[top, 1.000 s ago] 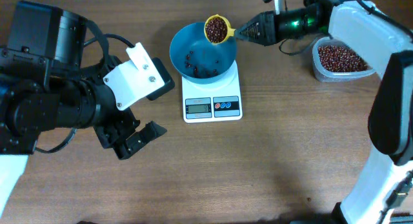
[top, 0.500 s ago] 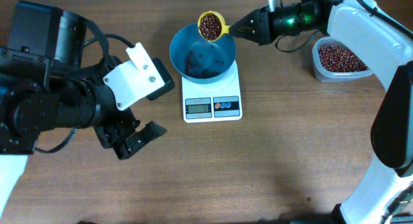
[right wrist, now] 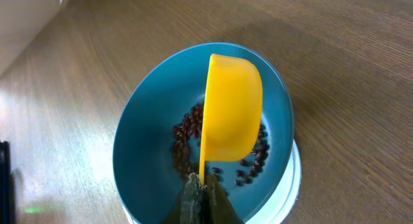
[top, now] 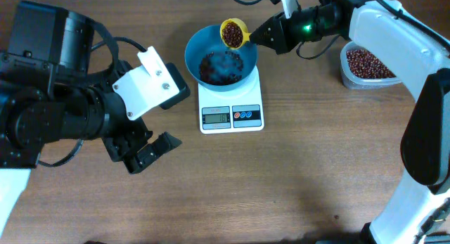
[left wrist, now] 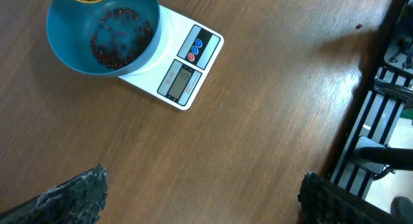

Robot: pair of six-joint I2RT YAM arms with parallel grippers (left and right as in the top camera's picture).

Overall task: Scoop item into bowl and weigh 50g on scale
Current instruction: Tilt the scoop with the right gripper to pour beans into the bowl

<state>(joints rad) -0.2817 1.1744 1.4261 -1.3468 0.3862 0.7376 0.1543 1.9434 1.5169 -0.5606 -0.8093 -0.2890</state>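
The blue bowl [top: 197, 54] stands on the white scale [top: 230, 116] and holds a loose layer of reddish-brown beans [top: 218, 67]. My right gripper [top: 259, 34] is shut on the handle of a yellow scoop [top: 233, 33], held tilted on its side over the bowl's far rim with beans still in it. In the right wrist view the scoop [right wrist: 232, 114] hangs above the bowl [right wrist: 142, 146] and its beans [right wrist: 187, 130], with the gripper [right wrist: 205, 192] below it. My left gripper [top: 146, 151] is open and empty over bare table, left of the scale. The left wrist view shows the bowl [left wrist: 71, 53] and scale [left wrist: 187, 72].
A clear plastic tub [top: 365, 65] of beans stands at the right, beside my right arm. Cables run behind the right gripper at the table's back edge. A dark rack shows past the table edge in the left wrist view [left wrist: 381, 101].
The scoop has tipped further on its side over the bowl, and more beans now lie in the bowl. The left arm has not moved.
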